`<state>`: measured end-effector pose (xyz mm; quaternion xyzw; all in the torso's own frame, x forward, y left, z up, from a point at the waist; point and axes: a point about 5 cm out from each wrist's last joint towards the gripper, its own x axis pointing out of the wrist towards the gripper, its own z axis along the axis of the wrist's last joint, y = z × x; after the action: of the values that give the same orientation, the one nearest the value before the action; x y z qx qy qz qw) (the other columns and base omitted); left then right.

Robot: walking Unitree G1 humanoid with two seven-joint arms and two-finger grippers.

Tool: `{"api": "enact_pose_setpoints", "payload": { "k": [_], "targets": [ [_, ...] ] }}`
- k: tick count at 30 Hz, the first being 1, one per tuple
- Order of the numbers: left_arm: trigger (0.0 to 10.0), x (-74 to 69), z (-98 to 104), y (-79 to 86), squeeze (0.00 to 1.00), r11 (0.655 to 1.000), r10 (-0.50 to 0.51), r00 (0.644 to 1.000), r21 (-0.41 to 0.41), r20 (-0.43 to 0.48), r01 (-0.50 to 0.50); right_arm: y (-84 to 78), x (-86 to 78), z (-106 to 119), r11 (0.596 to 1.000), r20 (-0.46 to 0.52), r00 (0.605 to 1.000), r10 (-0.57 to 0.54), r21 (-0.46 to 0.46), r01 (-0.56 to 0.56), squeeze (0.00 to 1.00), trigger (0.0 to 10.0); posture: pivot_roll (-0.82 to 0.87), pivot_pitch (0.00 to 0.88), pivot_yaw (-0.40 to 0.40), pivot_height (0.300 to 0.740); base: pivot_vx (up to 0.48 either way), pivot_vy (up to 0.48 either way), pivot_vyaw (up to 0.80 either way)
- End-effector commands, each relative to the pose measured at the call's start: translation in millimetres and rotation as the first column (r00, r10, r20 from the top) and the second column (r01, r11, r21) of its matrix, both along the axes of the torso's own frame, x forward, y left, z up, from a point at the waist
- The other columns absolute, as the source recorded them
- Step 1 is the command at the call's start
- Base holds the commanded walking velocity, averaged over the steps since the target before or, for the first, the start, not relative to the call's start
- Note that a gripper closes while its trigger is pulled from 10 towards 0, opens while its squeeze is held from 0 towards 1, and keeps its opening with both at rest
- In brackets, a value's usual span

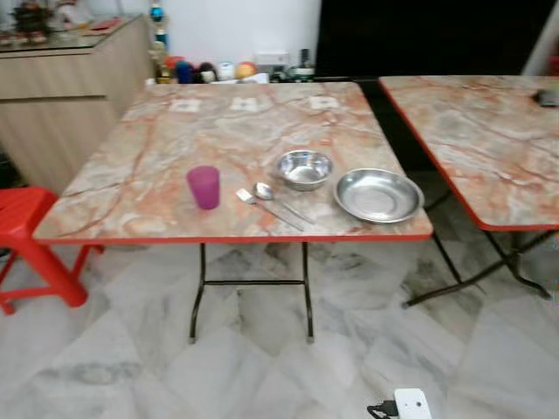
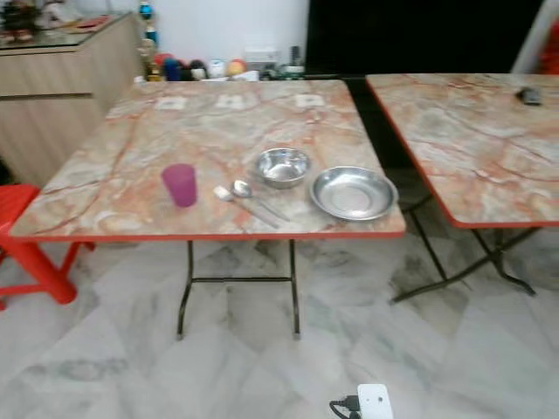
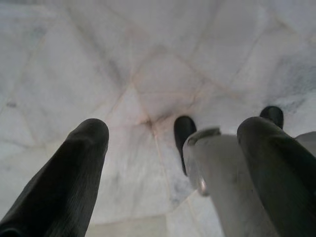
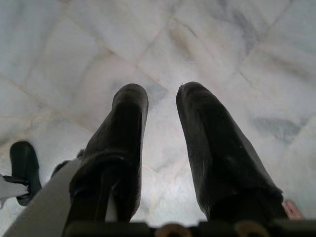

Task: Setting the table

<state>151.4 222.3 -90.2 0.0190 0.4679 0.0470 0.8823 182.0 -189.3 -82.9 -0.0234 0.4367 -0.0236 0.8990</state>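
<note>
Marble-top table [image 1: 175, 148], fork [image 1: 262, 206] beside spoon [image 1: 271, 195], both end effectors [image 3: 173, 163] [image 4: 163, 128] spread, empty

Second table [image 1: 489, 148] cut off at right edge. Red stool [image 1: 26, 240] cropped at left. Clutter [image 1: 205, 70] beyond first table's far edge too small to be identified.

Both our grippers hang low over the floor [image 1: 262, 367], left gripper [image 3: 173, 133] and right gripper [image 4: 162, 101], with the table [image 1: 175, 131] ahead of and above them. On it, near its front edge, the cup [image 1: 203, 187] lies leftmost, then fork [image 1: 262, 208] and spoon [image 1: 271, 196] side by side, the bowl [image 1: 304, 168] just behind them, the plate [image 1: 378, 195] rightmost. A second table [image 1: 489, 140] stands further right, a stool [image 1: 26, 236] to the left.
</note>
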Motion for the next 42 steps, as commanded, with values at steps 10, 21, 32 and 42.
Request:
{"api": "enact_pose_setpoints", "payload": {
  "k": [10, 21, 32, 42],
  "targets": [
    [10.0, 7.5, 4.6, 12.5, 0.0, 0.989, 0.133, 0.991, -0.065, -0.004, -0.133, -8.4, 16.7, 7.2, 0.966, -0.028, 0.978, -0.208, 0.151, 0.21, 0.0, 10.0, 0.06, 0.0, -0.035, 0.74, 0.313, 0.0, 0.0],
    [10.0, 7.2, 5.0, 14.5, 0.0, 0.989, 0.139, 0.99, -0.054, -0.002, -0.139, -8.3, 17.6, 7.8, 0.964, -0.019, 0.976, -0.217, 0.151, 0.217, 0.0, 10.0, 0.06, 0.0, -0.034, 0.74, 0.175, 0.0, 0.0],
    [10.0, 7.0, 4.5, 12.9, 0.0, 0.988, 0.14, 0.99, -0.065, 0.0, -0.14, -8.6, 18.2, 8.4, 0.965, -0.008, 0.977, -0.213, 0.155, 0.211, 0.0, 10.0, 0.05, 0.0, -0.036, 0.74, 0.0, 0.0, 0.0],
    [10.0, 2.0, 2.8, 14.0, 0.0, 0.987, 0.146, 0.989, -0.069, -0.012, -0.146, -9.4, 18.1, 8.4, 0.967, -0.008, 0.978, -0.207, 0.147, 0.206, 0.0, 10.0, 0.05, 0.0, -0.038, 0.74, 0.0, 0.0, 0.0]
  ]
}}
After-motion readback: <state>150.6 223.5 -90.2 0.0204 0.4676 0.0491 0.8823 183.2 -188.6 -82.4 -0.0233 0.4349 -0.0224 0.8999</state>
